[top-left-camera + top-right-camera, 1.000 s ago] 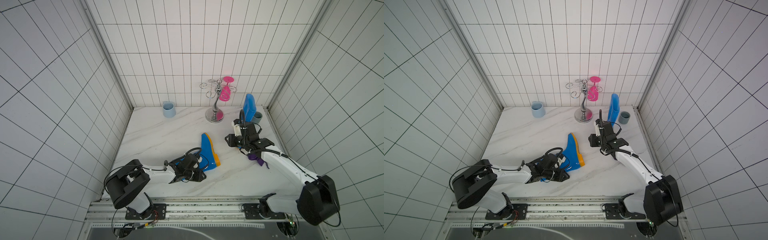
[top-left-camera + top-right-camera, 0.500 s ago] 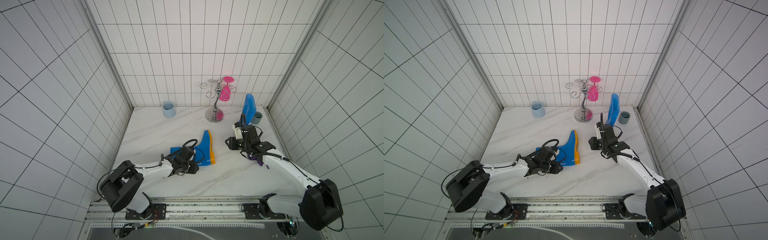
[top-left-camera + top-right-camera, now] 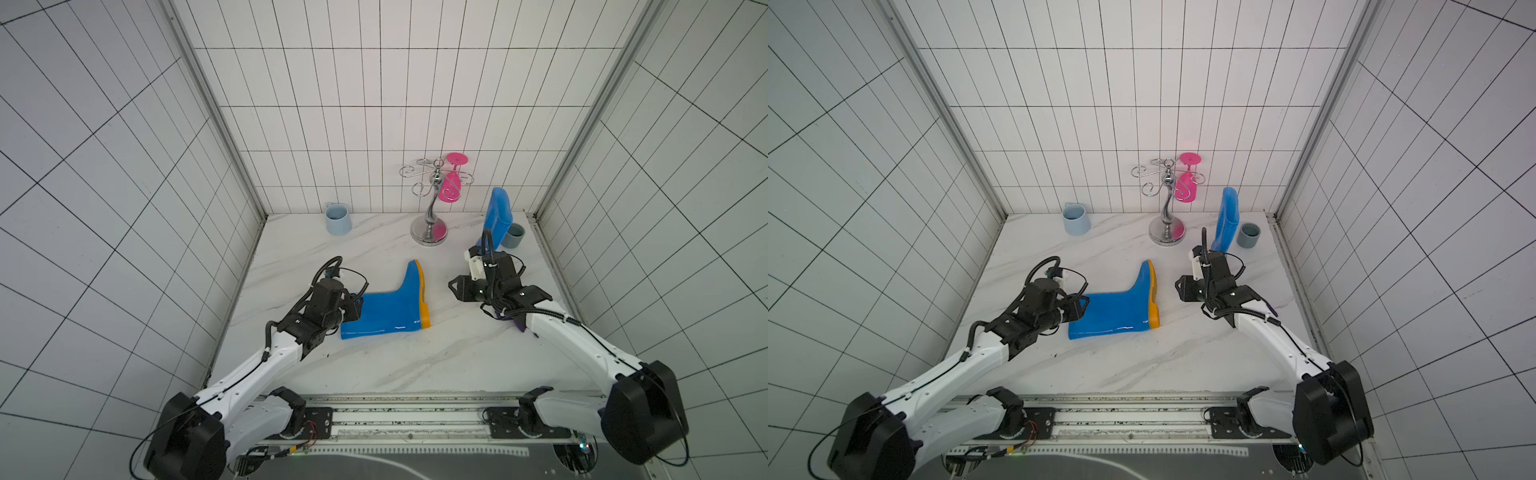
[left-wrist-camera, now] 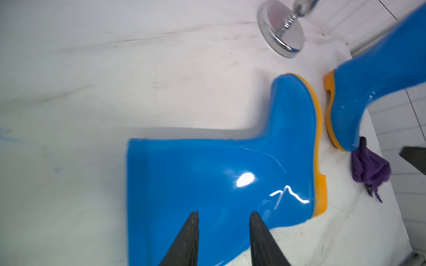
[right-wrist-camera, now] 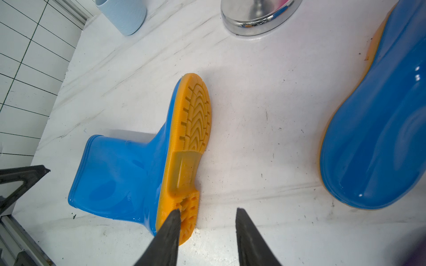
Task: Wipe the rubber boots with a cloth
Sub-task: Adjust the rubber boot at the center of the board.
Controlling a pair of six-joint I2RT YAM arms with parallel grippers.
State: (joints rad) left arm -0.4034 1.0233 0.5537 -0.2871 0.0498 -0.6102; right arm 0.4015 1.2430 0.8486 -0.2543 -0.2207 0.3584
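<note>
The cloth [image 4: 368, 168] lies bunched in a dark purple heap on the marble table [image 3: 374, 365], right up against the toe of the standing boot [image 4: 380, 80]; I cannot tell whether the two touch. In a top view only a scrap of it shows, tucked under the right forearm. The standing boot is at the far right of the table beside a grey cup [image 3: 514, 235]. The lying boot [image 3: 386, 311] rests on its side mid-table, sole turned toward the right arm and shaft mouth toward the left. No gripper has the cloth, so I judge the job in hand is fetching it before any wiping starts. The right gripper [image 5: 207, 210] is the nearer one, but it points away from the cloth, at the lying boot's heel. Its jaws stand partly apart with the edge of that heel and bare table in view between them, and the cloth sits behind it, toward the arm's own base. To do this well it should draw back, turn, and come down on the highest fold of the heap. It should pinch deep enough that the cloth trails a broad pad, and keep clear of the standing boot's toe so that boot is not tipped. The left gripper [image 4: 224, 213] hovers at the lying boot's shaft, jaws partly open and gripping nothing that I can see. It looks well placed to steady that glossy, slippery shaft.
</note>
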